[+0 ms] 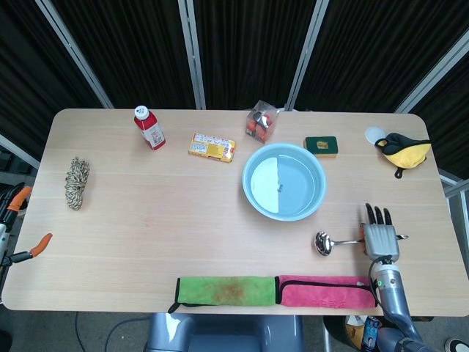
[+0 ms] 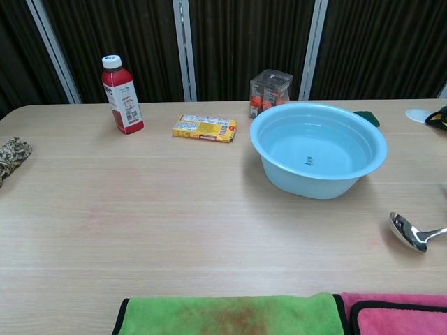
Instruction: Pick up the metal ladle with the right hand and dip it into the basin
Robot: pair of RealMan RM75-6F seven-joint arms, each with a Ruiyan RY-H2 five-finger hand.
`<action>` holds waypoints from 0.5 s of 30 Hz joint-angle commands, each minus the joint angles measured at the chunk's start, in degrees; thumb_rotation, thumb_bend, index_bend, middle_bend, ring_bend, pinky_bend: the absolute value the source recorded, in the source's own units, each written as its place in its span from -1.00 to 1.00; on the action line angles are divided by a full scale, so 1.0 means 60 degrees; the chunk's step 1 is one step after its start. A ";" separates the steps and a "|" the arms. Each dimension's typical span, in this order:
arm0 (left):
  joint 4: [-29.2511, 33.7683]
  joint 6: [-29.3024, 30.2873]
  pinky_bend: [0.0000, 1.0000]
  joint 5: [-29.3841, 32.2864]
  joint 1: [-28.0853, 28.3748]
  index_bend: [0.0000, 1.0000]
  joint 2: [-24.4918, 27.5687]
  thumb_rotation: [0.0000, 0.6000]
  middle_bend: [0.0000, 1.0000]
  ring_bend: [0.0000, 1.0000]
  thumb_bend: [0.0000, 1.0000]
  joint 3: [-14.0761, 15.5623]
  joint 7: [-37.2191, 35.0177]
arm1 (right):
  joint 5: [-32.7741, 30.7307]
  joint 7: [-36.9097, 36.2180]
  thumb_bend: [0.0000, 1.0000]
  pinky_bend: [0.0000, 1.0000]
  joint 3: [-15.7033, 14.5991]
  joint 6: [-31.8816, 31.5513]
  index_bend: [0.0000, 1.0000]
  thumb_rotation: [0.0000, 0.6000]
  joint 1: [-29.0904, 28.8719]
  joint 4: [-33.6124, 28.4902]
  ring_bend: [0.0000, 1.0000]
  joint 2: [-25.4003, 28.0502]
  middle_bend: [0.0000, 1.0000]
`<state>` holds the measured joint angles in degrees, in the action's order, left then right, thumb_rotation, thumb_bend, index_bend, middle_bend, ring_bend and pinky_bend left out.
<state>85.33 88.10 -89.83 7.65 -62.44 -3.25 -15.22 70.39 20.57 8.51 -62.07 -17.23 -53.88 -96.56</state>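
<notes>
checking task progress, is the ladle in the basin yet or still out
Out. The metal ladle is held by the right hand, its bowl outside the basin, near the pink cloth.

Head view steeply down over whole table [image 1: 146, 213]; chest view low, nearer, sharing perhaps basin [image 2: 318, 148].

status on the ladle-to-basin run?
Done: the right hand is at the metal ladle, over its handle; whether it grips it firmly cannot be told. In hand: the ladle bowl sits near the table, short of the basin and nearer the robot, beside the pink cloth. Left: carry it over the rim and dip it in the water.
</notes>
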 commanded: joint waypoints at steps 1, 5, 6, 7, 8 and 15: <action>0.0001 0.0022 -1.00 -0.0019 -0.0001 -0.95 0.0014 -0.03 -1.00 -1.00 -0.46 0.0000 -0.0041 | -0.0977 0.2054 0.00 -1.00 0.0205 -0.0104 0.56 1.00 0.0129 -0.1589 -1.00 0.0857 -0.95; 0.0006 0.0059 -1.00 -0.0076 -0.0013 -0.95 0.0031 -0.03 -1.00 -1.00 -0.47 0.0025 -0.0101 | -0.1520 0.2906 0.02 -1.00 0.0228 -0.0174 0.56 1.00 0.0230 -0.2741 -1.00 0.1510 -0.95; 0.0010 0.0070 -1.00 -0.0088 -0.0018 -0.95 0.0033 -0.03 -1.00 -1.00 -0.46 0.0031 -0.0115 | -0.1594 0.2992 0.02 -1.00 0.0217 -0.0169 0.57 1.00 0.0243 -0.2902 -1.00 0.1609 -0.95; 0.0014 0.0083 -1.00 -0.0101 -0.0022 -0.95 0.0036 -0.03 -1.00 -1.00 -0.46 0.0036 -0.0125 | -0.1702 0.3075 0.02 -1.00 0.0204 -0.0160 0.57 1.00 0.0264 -0.3123 -1.00 0.1749 -0.94; 0.0019 0.0101 -1.00 -0.0112 -0.0026 -0.95 0.0036 -0.03 -1.00 -1.00 -0.46 0.0036 -0.0126 | -0.1765 0.3133 0.02 -1.00 0.0182 -0.0165 0.57 1.00 0.0279 -0.3301 -1.00 0.1878 -0.94; 0.0049 0.0145 -1.00 -0.0199 -0.0030 -0.95 0.0040 -0.02 -1.00 -1.00 -0.46 0.0071 -0.0132 | -0.1810 0.2428 0.07 -1.00 0.0111 -0.0075 0.59 1.00 0.0415 -0.4330 -1.00 0.2727 -0.92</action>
<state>85.62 88.96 -91.02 7.47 -62.19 -2.82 -16.01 59.51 36.96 9.31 -62.68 -15.18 -78.22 -81.89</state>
